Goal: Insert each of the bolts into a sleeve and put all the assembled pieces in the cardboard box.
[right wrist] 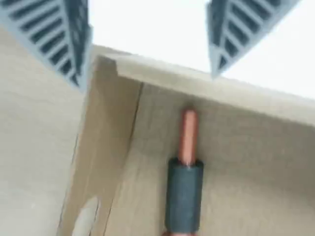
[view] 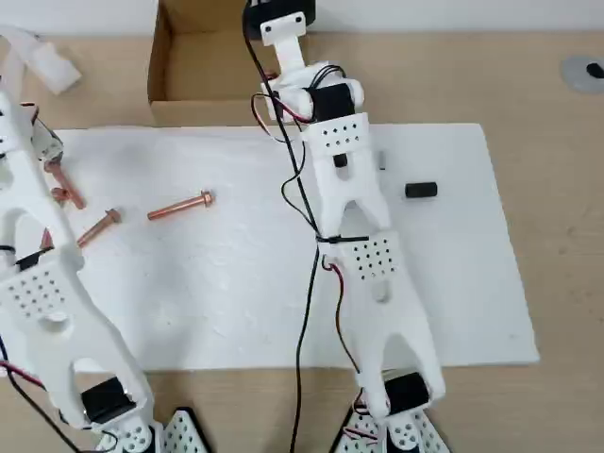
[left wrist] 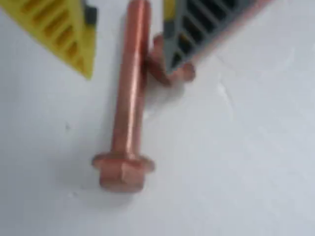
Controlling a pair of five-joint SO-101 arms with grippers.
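the right wrist view looks down into the cardboard box (right wrist: 113, 162), where a sleeved bolt (right wrist: 184, 201) lies on the floor, its copper tip poking out of the black sleeve. the right gripper (right wrist: 147, 76) hangs above it, fingers spread wide and holding nothing. the left wrist view sets the left gripper (left wrist: 130, 71) open astride the shank of a bare bolt (left wrist: 127, 123) on the white mat (left wrist: 246, 172), without pinching it; a second bolt's head (left wrist: 172, 73) sits just beside. the high view adds a loose bolt (view: 97, 228), a farther bolt (view: 179, 206) and a spare sleeve (view: 421, 190) on the mat. the right arm is stretched forward to the box and the left arm stands at the mat's left edge.
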